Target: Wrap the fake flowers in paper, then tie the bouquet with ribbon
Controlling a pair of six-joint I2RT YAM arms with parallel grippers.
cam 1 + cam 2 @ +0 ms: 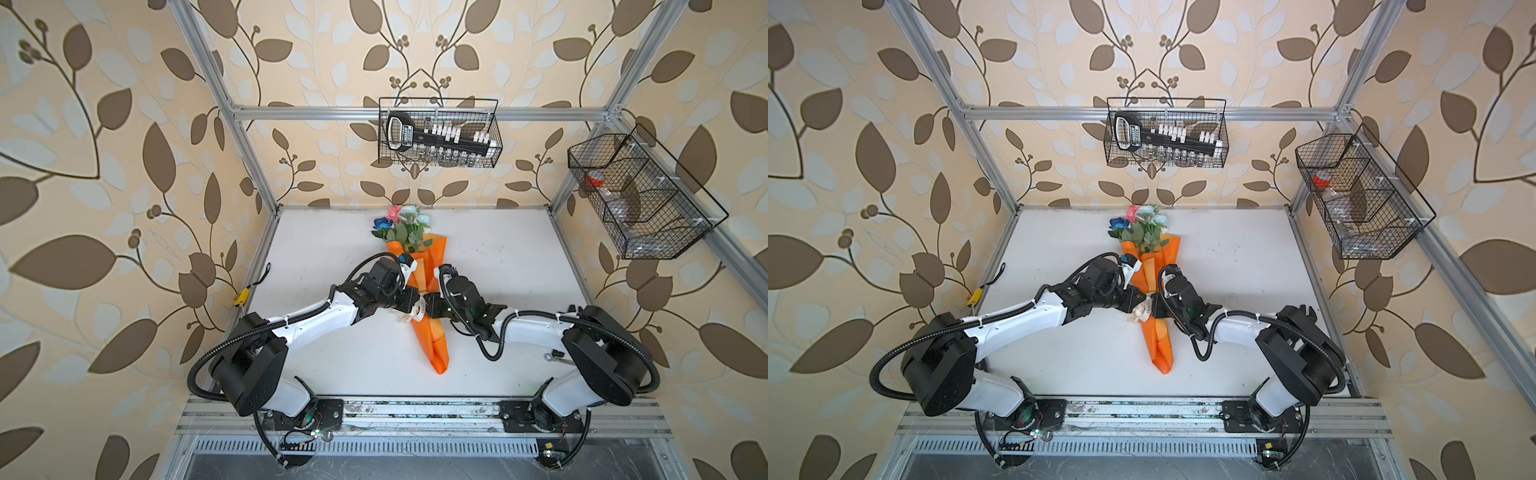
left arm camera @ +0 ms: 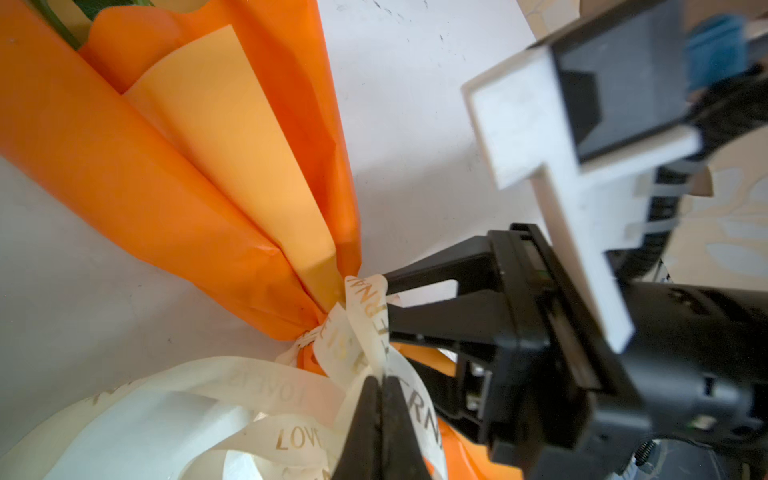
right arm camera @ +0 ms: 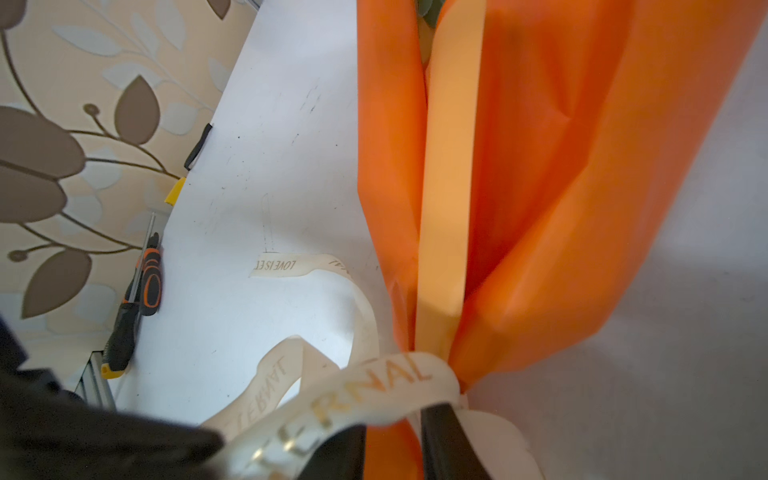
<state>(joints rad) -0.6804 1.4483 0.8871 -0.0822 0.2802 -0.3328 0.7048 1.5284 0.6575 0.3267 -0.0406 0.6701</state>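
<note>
Two claws meet at the cream ribbon (image 2: 357, 328) around the bouquet of fake flowers (image 1: 439, 345): the left claw (image 2: 379, 386), from 9 o'clock, is pinched tight on a strand, and the right claw (image 2: 388, 297), from 3 o'clock, stands slightly parted about a loop. The bouquet lies mid-bench (image 1: 332, 249), blooms toward 12 o'clock, wrapped tip toward 6.

Ribbon (image 2: 361, 328), gold lettering:
- Beside the closed left gripper (image 2: 379, 377): "LOVE".
- Across the right gripper (image 3: 392, 419) tips: "ERNAL".
- Loose end, well ahead of the right gripper: "LOVE IS ET".

Black tool (image 1: 440, 139) label: illegible.
</note>
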